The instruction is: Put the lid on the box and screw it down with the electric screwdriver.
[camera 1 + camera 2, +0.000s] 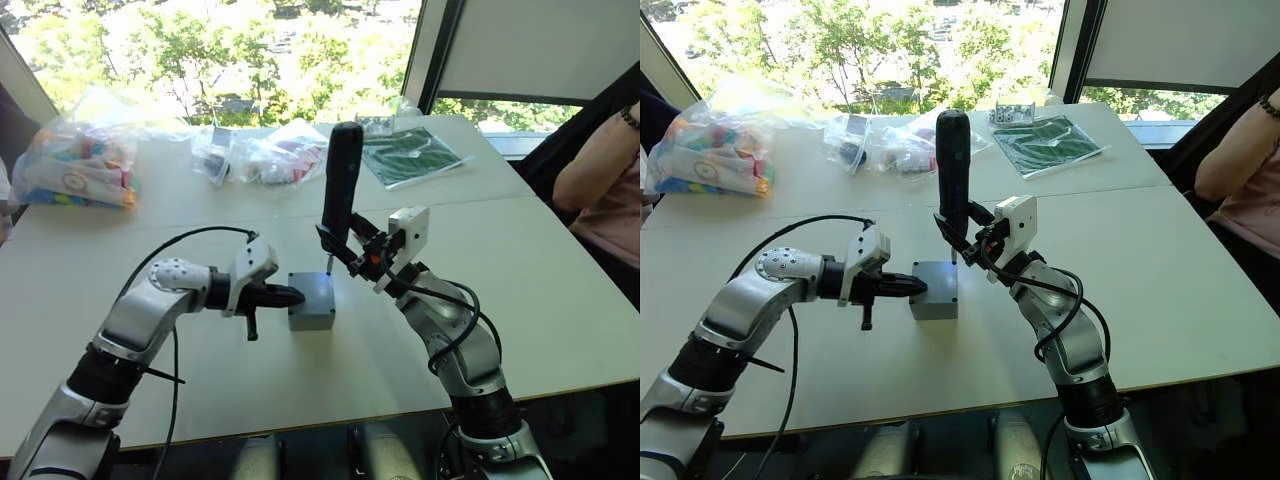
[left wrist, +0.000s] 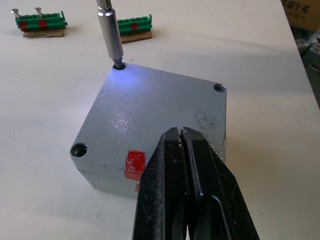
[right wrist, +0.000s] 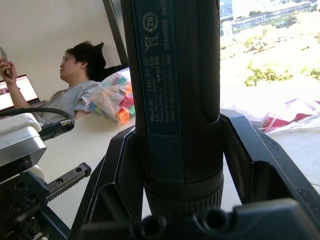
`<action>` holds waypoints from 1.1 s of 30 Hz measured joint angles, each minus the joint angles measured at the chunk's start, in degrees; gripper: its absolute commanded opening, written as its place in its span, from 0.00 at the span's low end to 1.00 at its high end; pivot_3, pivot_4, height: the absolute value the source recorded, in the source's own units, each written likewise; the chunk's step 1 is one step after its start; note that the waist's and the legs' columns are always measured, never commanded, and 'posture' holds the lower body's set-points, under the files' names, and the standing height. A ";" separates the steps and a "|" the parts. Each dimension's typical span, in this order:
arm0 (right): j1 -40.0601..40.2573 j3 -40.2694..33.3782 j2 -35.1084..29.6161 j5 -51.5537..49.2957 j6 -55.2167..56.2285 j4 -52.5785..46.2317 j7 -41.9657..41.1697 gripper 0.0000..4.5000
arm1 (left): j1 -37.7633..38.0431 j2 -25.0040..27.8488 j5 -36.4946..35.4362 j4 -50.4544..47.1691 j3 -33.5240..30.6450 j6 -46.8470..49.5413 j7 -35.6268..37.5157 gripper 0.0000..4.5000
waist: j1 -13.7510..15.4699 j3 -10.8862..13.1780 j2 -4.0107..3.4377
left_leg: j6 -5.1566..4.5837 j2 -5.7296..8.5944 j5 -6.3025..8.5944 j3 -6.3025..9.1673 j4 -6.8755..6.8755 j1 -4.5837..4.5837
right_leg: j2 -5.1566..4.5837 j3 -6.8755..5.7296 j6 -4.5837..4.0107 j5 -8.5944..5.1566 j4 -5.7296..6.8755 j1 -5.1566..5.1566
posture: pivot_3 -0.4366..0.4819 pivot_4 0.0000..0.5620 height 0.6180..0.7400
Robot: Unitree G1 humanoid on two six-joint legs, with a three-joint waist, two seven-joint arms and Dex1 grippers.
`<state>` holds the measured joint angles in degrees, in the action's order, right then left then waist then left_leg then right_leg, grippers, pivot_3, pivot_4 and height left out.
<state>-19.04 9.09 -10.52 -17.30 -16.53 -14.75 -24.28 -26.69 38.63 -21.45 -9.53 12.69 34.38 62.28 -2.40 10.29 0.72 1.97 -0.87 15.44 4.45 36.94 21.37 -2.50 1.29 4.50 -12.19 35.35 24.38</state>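
The small square grey plastic box (image 1: 311, 302) sits on the white counter (image 1: 540, 300) between the two arms, with the shallow grey plastic lid (image 2: 150, 120) already seated flush on top of it. A red mark (image 2: 134, 164) shows at the lid's left edge and runs down onto the box wall.

The right gripper (image 1: 345, 250) has its jaws clamped around the lower body of the slim black cylindrical electric screwdriver (image 1: 341, 180), which stands nearly upright over the box. Its thin metal bit (image 2: 110, 30) is set into the screw hole at one corner of the lid, where a bluish light falls on the grey surface.

The left gripper (image 1: 285, 296) reaches in from the robot's left, jaws pressed together and holding nothing, the tips at the box's side edge near the red mark.

Two green connector strips (image 2: 40, 22) lie on the counter beyond the box.
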 measured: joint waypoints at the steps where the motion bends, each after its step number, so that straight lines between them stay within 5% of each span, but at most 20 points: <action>1: -0.27 -0.01 -0.03 0.00 -0.24 -0.11 -0.07 0.41 | 0.00 -0.11 0.05 0.00 0.00 -0.01 -0.01 0.00 | 0.00 0.00 0.00 | 0.00 0.00 0.00 0.00 0.00 0.00 | 0.00 0.00 0.00 0.00 -0.01 0.00 | 0.48 0.27 1.00; 8: -2.78 -0.45 -0.47 -0.41 -4.75 -1.59 -0.09 0.41 | 0.03 -0.33 0.18 -0.03 -0.02 -0.11 0.02 0.00 | 0.00 0.05 -0.04 | 0.00 0.00 0.00 0.01 -0.03 0.05 | 0.00 -0.01 0.00 0.00 -0.03 0.05 | 0.48 0.27 1.00; 13: -10.80 -3.51 -3.88 -2.84 -18.28 -5.39 3.27 0.41 | 0.97 -0.25 -0.38 -0.48 -0.64 -1.11 0.12 0.00 | 0.33 0.55 -0.27 | 0.00 0.04 0.00 0.02 -0.01 0.25 | -0.05 -0.03 0.00 0.01 -0.03 0.21 | 0.48 0.27 1.00; 23: -31.98 -26.19 -6.26 -23.42 -45.62 -7.82 14.67 0.41 | 1.66 -0.71 -4.19 -1.38 -3.07 1.51 -0.78 0.00 | -0.07 0.66 -0.37 | -0.04 0.06 0.02 0.03 -0.15 1.01 | 0.00 -0.02 -0.13 0.16 0.17 1.03 | 0.48 0.27 1.00; 27: -35.07 -30.22 -20.14 -26.24 -62.08 -0.76 14.57 0.41 | 1.44 -0.92 -7.29 -4.02 -5.31 4.32 -1.38 0.00 | 0.95 0.77 -0.29 | -0.04 0.14 0.02 0.03 -0.04 1.16 | -0.10 -0.04 -0.19 0.13 -0.06 0.98 | 0.48 0.27 1.00; 29: -32.10 -29.60 -29.42 -25.46 -69.39 3.99 13.08 0.41 | 1.13 0.01 -9.73 -7.79 -7.13 5.74 -1.31 0.00 | 1.65 0.81 -0.26 | -0.06 0.21 0.03 -0.01 -0.03 1.26 | -0.18 -0.02 -0.19 0.13 -0.23 0.97 | 0.48 0.27 1.00; 33: -23.49 -28.03 -36.78 -27.05 -75.57 11.38 11.97 0.41 | 1.53 1.91 -11.74 -13.08 -8.18 7.02 -1.26 0.00 | 1.24 0.88 -0.33 | -0.43 0.23 0.24 -0.28 -0.03 1.23 | -0.16 0.20 -0.09 0.09 -0.29 1.01 | 0.48 0.27 1.00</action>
<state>-42.53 -18.95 -47.30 -44.35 -92.11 -3.37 -12.31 -25.16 40.54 -33.19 -22.61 4.50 41.40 61.01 -1.16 11.17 0.39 1.54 -0.64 15.68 4.17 36.92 22.60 -2.66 1.49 4.42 -12.10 35.07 25.40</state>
